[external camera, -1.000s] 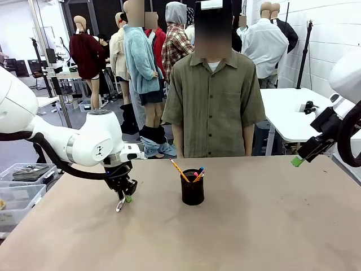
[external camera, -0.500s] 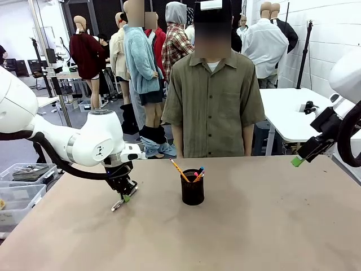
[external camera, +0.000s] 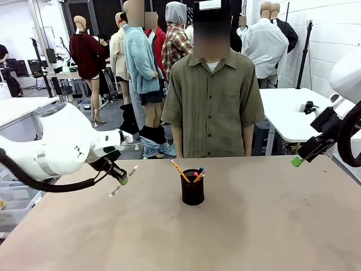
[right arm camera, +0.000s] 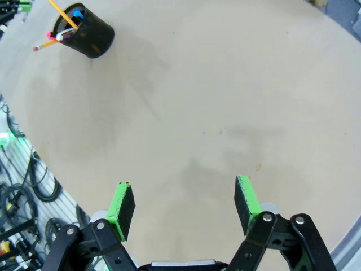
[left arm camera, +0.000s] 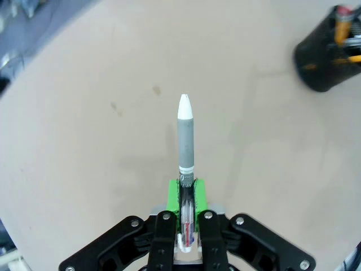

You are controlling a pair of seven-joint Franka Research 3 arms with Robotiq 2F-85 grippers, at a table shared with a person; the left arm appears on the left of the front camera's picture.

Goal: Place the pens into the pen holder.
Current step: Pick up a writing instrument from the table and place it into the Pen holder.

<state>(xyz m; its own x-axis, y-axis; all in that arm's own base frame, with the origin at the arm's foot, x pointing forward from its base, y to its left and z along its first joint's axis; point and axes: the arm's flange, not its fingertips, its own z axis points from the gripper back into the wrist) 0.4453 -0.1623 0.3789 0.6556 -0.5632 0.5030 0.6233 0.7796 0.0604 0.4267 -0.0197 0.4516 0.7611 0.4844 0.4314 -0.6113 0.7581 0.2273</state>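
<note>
Brown and flat, the tabletop [external camera: 271, 226] fills the lower half of the front view. A person in a green shirt [external camera: 213, 101] stands behind it at the top middle, arms down.

Near the middle of the tabletop stands the pen holder [external camera: 192, 189], a small black cup. Some pens [external camera: 188, 171] stick up out of it. One is orange and leans up to the left. One has a blue end. In the right wrist view the cup sits in the upper left corner, with the orange pen [right arm camera: 63, 14] poking out of it.

At the left of the front view, the left tool [external camera: 122, 179] hangs in the air above the tabletop, off to the left of the cup and well apart from it. Its green pads are pressed on a white-grey pen [external camera: 123, 182], which slants from upper right to lower left. In the left wrist view that same pen [left arm camera: 186, 141] points straight up the picture from between the pads, with its white tip at the far end. The cup [left arm camera: 330, 53] is in the upper right corner there.

The right tool [external camera: 297, 161] is at the right edge of the front view, above the tabletop near its far right corner. In the right wrist view its two green pads [right arm camera: 122, 204] are spread wide apart, with nothing between them.
</note>
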